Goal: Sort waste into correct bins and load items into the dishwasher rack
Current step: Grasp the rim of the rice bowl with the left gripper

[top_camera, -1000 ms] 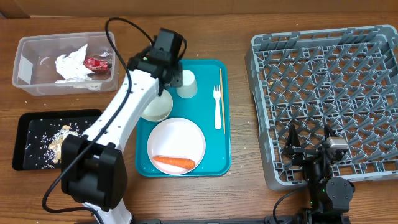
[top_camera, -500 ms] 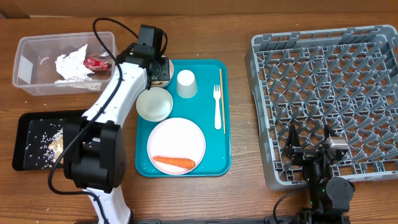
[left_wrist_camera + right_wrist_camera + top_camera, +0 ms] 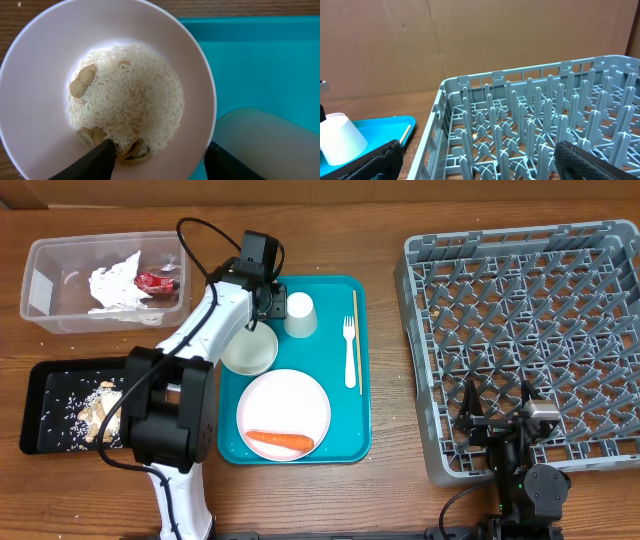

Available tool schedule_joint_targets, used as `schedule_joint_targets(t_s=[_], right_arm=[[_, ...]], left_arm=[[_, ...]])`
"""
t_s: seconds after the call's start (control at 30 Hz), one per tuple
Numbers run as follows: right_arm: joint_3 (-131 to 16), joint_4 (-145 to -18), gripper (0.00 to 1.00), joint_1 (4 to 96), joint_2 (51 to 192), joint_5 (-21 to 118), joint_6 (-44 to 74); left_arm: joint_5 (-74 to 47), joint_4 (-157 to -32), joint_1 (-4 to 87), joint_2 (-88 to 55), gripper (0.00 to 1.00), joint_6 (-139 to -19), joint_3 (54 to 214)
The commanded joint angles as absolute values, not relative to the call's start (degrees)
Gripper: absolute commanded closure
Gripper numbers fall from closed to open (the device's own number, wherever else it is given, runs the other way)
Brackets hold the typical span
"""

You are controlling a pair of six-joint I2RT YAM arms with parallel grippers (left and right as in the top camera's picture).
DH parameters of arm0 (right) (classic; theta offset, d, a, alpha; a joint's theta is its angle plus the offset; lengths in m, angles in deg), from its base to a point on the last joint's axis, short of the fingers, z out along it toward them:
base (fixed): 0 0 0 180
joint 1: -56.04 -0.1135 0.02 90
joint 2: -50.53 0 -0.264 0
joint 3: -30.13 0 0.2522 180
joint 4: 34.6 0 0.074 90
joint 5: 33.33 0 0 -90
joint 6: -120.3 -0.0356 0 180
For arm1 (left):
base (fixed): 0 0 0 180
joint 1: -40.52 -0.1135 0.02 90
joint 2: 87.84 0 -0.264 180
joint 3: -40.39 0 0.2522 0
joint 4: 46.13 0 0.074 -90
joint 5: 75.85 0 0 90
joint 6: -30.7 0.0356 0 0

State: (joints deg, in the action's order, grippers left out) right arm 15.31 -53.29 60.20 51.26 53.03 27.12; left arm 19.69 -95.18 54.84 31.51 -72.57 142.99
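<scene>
Left wrist alone shows small white bowl (image 3: 40,75): white rice grains (image 3: 135,100), at least three beige nut bits (image 3: 82,81). Left gripper (image 3: 159,150) half-open astride rim; right gripper (image 3: 477,147) wide, empty.

Brown wood-grain table (image 3: 385,480) w/ darker streaks, evenly lit; plain brown board-like wall (image 3: 470,40) behind far edge

Bright, even light is falling from above onto the brown wooden counter (image 3: 400,490), leaving only soft shadows beside the large square grey plastic rack (image 3: 520,330). The small white round bowl (image 3: 35,75) is glowing brightest at its centre, dimming toward its rim. The black fingers (image 3: 600,160) of the right pincer (image 3: 477,152) are appearing blurred at the bottom corners.
</scene>
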Motion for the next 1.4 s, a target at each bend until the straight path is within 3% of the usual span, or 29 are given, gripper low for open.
schedule_joint_targets(t_s=[0.0, 0.33, 1.37], right_arm=[[15.9, -52.9, 0.00, 60.6, 50.7, 52.9, 27.1], [15.9, -52.9, 0.00, 60.6, 50.7, 52.9, 27.1], [15.9, -52.9, 0.00, 60.6, 50.7, 52.9, 27.1]], left_arm=[[19.0, -94.0, 55.3, 32.4, 0.41, -71.5, 143.9], [19.0, -93.9, 55.3, 32.8, 0.54, -70.9, 143.9], [18.6, -93.9, 55.9, 32.8, 0.59, -66.5, 141.9]])
